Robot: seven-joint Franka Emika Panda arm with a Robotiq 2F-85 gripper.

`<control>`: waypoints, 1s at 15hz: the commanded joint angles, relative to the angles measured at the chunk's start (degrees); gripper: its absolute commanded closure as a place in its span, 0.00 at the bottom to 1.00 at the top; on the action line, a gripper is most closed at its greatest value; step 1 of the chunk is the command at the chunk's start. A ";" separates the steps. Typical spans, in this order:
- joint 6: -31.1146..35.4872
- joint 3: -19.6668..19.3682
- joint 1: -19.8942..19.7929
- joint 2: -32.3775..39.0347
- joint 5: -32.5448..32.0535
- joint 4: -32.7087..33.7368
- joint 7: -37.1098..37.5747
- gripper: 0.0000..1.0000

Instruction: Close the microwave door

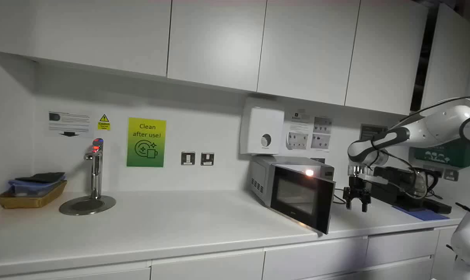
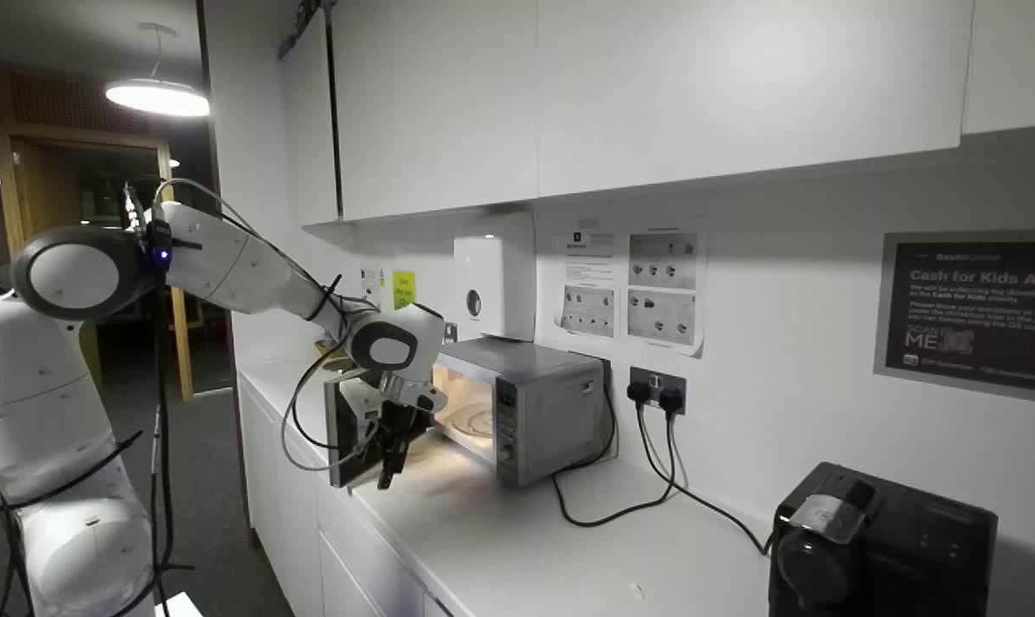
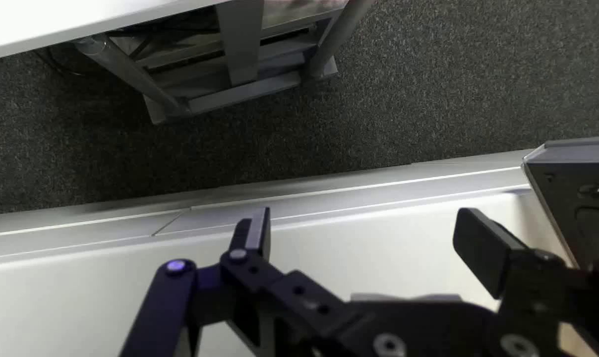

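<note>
Microwave door of glossy black glass [image 1: 303,198] stands swung out in both exterior views from a small silver-grey boxy microwave [image 2: 543,416] that rests on a long white worktop [image 1: 161,223] beneath a white wall-mounted box [image 1: 262,124]. A white jointed robot arm with dark grey trim [image 1: 429,126] extends from the right edge of an exterior view, its black two-fingered end effector [image 1: 356,206] pointing down just beside the door's free edge, a gap showing between them. Seen from the wrist, the fingers [image 3: 483,248] are spread wide with nothing in their hold, over the front strip of the worktop; the door shows at the right edge of the frame. Warm light fills the microwave's cavity in an exterior view, falling on a round turntable [image 2: 471,421] near centre, while a black countertop appliance [image 2: 903,548] occupies the lower right. A yellow-and-green poster [image 1: 146,142] reading "Clean after use!" hangs left of centre in an exterior view, to the right of a chrome tap [image 1: 97,173]; a tan basket [image 1: 32,202] holding a blue container [image 1: 36,187] sits at far left.
</note>
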 commanded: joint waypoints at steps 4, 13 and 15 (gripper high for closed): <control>-0.11 0.85 -0.90 0.07 0.13 0.08 -0.13 0.00; 4.72 3.51 -0.69 -1.19 -7.62 1.11 1.57 0.00; 4.92 3.54 -0.90 -1.95 -9.41 1.43 1.99 0.00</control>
